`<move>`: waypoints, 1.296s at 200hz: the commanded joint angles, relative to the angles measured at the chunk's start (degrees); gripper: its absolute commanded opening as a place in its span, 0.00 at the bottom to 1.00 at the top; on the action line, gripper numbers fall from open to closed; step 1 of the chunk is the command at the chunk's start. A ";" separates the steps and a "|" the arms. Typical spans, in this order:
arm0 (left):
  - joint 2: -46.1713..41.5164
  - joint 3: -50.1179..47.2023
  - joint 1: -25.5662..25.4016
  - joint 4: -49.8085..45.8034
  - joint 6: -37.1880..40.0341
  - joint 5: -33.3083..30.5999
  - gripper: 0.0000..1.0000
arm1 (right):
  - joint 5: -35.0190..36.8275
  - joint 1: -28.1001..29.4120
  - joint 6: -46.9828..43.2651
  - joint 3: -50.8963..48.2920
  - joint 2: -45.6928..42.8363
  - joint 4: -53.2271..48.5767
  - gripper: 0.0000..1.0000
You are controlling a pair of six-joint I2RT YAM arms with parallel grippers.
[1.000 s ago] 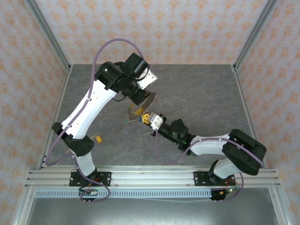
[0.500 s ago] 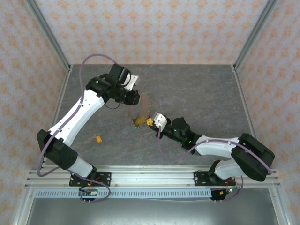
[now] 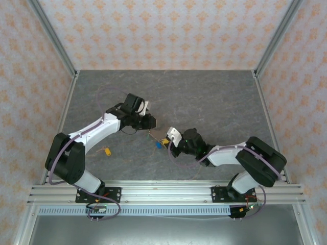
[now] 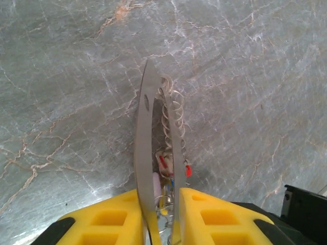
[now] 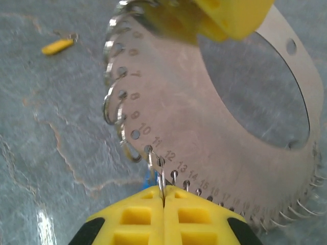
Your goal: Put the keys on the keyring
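Note:
The keyring (image 5: 204, 127) (image 3: 152, 133) is a grey metal band with numbered holes and small wire loops along its rim. It stands on edge between my two grippers. My left gripper (image 4: 158, 196) straddles it edge-on with the yellow pads (image 4: 214, 214) slightly parted, the band (image 4: 144, 132) loose between them. Red-tagged keys (image 4: 162, 164) hang inside the ring. My right gripper (image 5: 163, 195) is shut on a thin wire loop threaded at holes 11 and 12, with a blue key (image 5: 149, 176) just behind it. Another yellow key (image 3: 106, 151) lies alone on the table.
The grey marbled table (image 3: 214, 97) is walled by patterned panels and metal posts. My left pad (image 5: 230, 15) hangs over the ring's far side, and the loose yellow key (image 5: 57, 46) lies beyond it. The right arm's dark body (image 4: 306, 209) sits close to the left gripper.
The left arm has swung down and toward the near side, bringing the raised keyring low over the table, and its jaws have eased apart. The right gripper followed, still shut.

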 commanded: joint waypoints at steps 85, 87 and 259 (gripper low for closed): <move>2.04 -12.48 0.06 15.32 -7.36 -2.40 0.07 | 7.91 -0.31 12.46 1.36 4.25 -2.18 0.00; 2.14 -12.64 0.04 15.46 -7.53 -2.34 0.06 | 7.81 -0.28 12.61 1.51 4.28 -2.42 0.00; -3.13 -15.87 -3.63 17.85 -7.73 -5.42 0.23 | 9.15 -0.97 10.68 -3.99 0.97 14.45 0.00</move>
